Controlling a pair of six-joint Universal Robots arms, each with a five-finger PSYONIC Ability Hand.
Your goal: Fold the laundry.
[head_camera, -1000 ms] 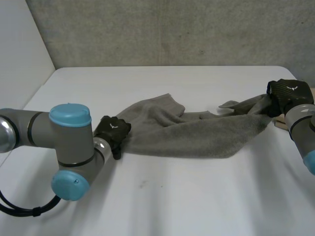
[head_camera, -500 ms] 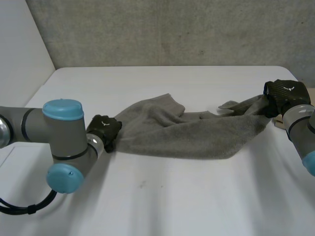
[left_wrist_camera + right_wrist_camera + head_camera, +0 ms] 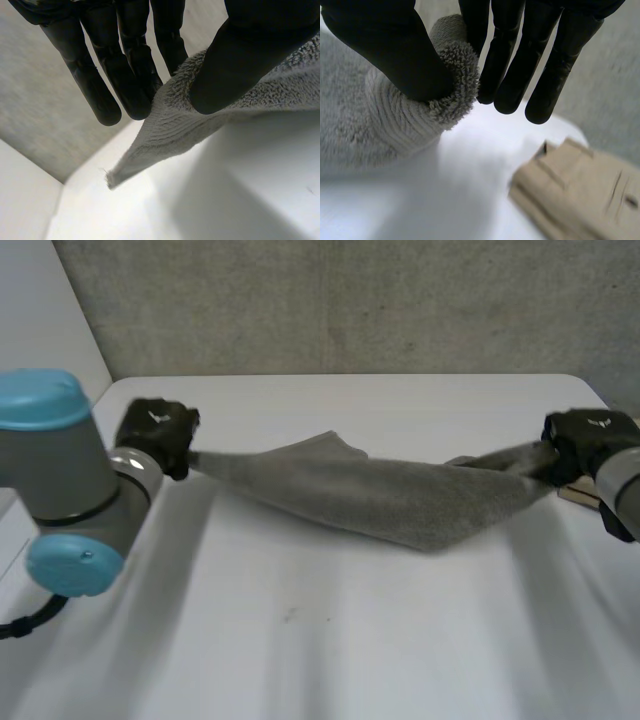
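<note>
The grey towel (image 3: 380, 495) is hanging stretched between the 2 hands over the white worktop (image 3: 330, 640), its middle sagging low; the left hand (image 3: 158, 435) is pinching the left end between thumb and fingers; the right hand (image 3: 585, 440) is pinching the right end likewise, beside a tan object (image 3: 580, 185).

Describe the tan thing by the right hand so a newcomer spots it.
Go to the white table's right edge, where the right hand pinches the grey towel's end. Beside that hand lies a flat tan piece, the only angular thing near soft grey cloth.
</note>
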